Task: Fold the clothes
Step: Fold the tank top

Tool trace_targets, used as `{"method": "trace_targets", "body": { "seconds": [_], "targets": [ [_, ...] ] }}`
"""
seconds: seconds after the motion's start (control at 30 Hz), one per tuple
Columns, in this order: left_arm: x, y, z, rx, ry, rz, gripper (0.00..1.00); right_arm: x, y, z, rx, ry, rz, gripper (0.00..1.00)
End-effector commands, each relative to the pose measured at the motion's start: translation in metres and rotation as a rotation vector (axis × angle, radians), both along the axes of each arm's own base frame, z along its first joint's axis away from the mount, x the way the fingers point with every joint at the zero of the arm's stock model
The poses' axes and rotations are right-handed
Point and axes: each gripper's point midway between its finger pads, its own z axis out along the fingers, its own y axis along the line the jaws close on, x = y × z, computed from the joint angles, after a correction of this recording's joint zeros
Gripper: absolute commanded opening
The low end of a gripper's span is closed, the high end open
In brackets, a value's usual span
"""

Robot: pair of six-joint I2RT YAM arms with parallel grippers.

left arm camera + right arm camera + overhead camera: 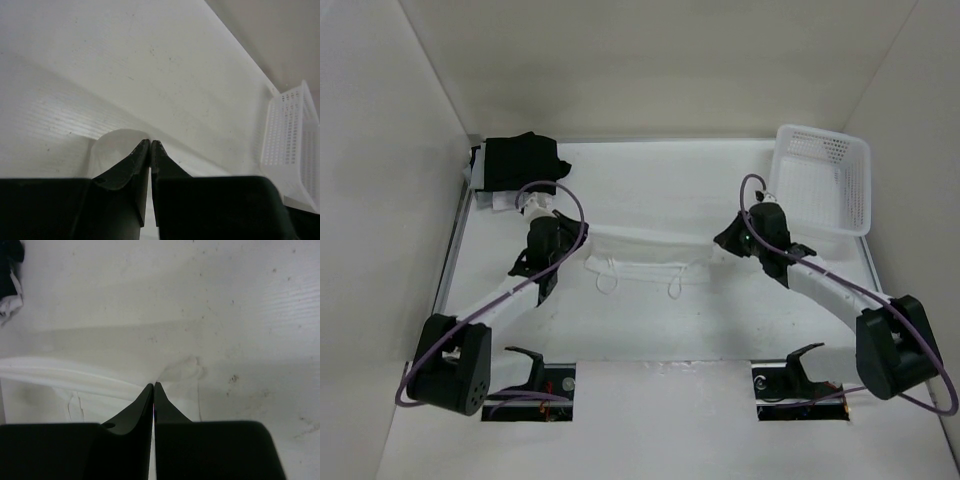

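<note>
Clothes [640, 262] are lying stretched as a long white band in the middle of the counter [650, 190], between the two arms, with thin string loops [608, 281] showing at the near edge. The left gripper [150, 143] is pinching the left end of the clothes, its jaws pressed together. The right gripper [153, 386] is pinching the right end, also fully closed, and the fabric is puckering at its tips. A white basket [820, 180] is sitting at the far right and black garments [520, 160] at the far left

The clothes [640, 265] lie mid table [650, 330]; basket [825, 180] back right, garments [520, 160] back left.
</note>
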Motion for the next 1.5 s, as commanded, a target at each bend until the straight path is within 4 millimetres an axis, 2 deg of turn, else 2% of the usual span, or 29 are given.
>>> {"method": "trace_targets", "body": {
  "seconds": [0.0,0.13,0.23,0.43,0.63,0.7,0.77,0.83,0.87,0.97,1.0,1.1,1.2,1.37,1.47],
  "targets": [
    [-0.019,-0.002,-0.005,-0.031,-0.015,-0.029,0.04,-0.016,0.006,-0.010,-0.010,-0.010,0.028,0.04],
    [-0.045,0.007,-0.016,-0.066,-0.015,-0.011,0.04,-0.038,0.003,-0.023,0.002,0.013,0.012,0.04],
    [-0.057,0.014,-0.016,-0.079,-0.030,0.001,0.05,-0.056,0.004,-0.027,0.007,0.017,0.019,0.04],
    [-0.080,0.016,-0.029,-0.090,-0.001,-0.008,0.04,-0.088,0.006,-0.052,0.004,0.094,0.040,0.04],
    [-0.102,0.023,-0.060,-0.091,0.083,0.007,0.06,-0.111,0.012,-0.073,0.023,0.175,0.039,0.07],
    [-0.107,0.027,-0.068,-0.094,0.112,0.027,0.10,-0.114,0.011,-0.076,0.025,0.195,0.028,0.14],
    [-0.111,0.034,-0.072,-0.093,0.127,0.056,0.22,-0.114,0.010,-0.074,0.030,0.188,0.026,0.27],
    [-0.109,0.044,-0.063,-0.090,0.102,0.100,0.33,-0.113,0.010,-0.069,0.037,0.172,0.028,0.40],
    [-0.106,0.048,-0.054,-0.089,0.073,0.116,0.35,-0.111,0.009,-0.066,0.037,0.160,0.022,0.45],
    [-0.096,0.052,-0.018,-0.091,-0.032,0.130,0.36,-0.097,0.005,-0.054,0.035,0.107,0.011,0.57],
    [-0.094,0.049,-0.010,-0.087,-0.046,0.123,0.36,-0.094,0.006,-0.051,0.036,0.096,0.017,0.58],
    [-0.085,0.019,0.002,-0.089,-0.041,0.032,0.34,-0.078,0.010,-0.045,0.036,0.068,0.037,0.59],
    [-0.081,-0.028,0.005,-0.084,-0.047,-0.085,0.33,-0.070,0.015,-0.051,0.045,0.081,0.051,0.59],
    [-0.086,-0.106,-0.002,-0.056,-0.047,-0.232,0.33,-0.073,0.029,-0.068,0.107,0.140,0.090,0.53],
    [-0.088,-0.138,-0.014,-0.053,-0.030,-0.299,0.33,-0.077,0.029,-0.075,0.124,0.164,0.078,0.49]
  ]
}}
